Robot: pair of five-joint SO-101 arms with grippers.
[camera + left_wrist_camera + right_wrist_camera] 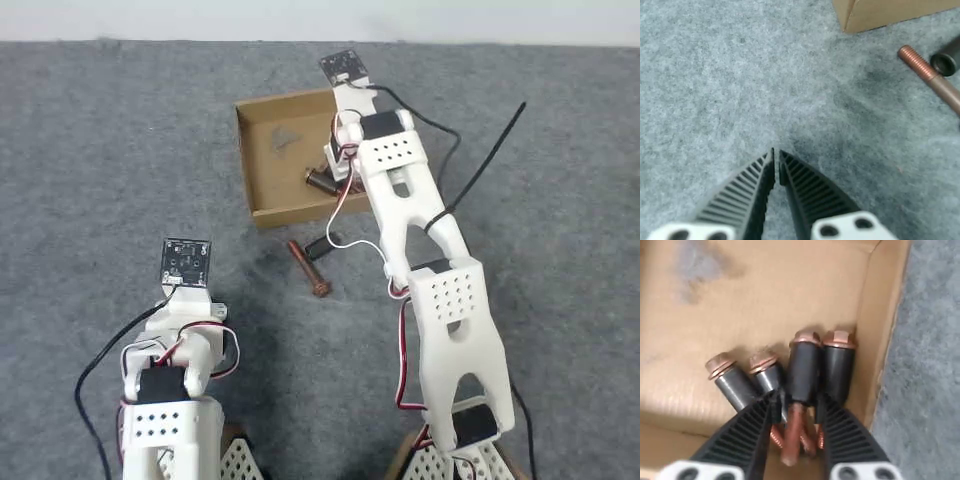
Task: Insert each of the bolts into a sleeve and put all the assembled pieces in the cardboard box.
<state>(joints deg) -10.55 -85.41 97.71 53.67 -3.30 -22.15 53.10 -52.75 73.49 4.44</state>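
Coppery hex-headed bolts [805, 336] fill smooth black cylindrical sleeves [802, 371].

My black ribbed gripper [776, 153] hangs over the grey felt-like mat [740, 75], jaws drawn together to a thin slit. Ahead, a copper-coloured threaded metal bolt [929, 79] lies just beside a short black cylindrical sleeve [947, 61], near a corner of the brown cardboard box [875, 14].
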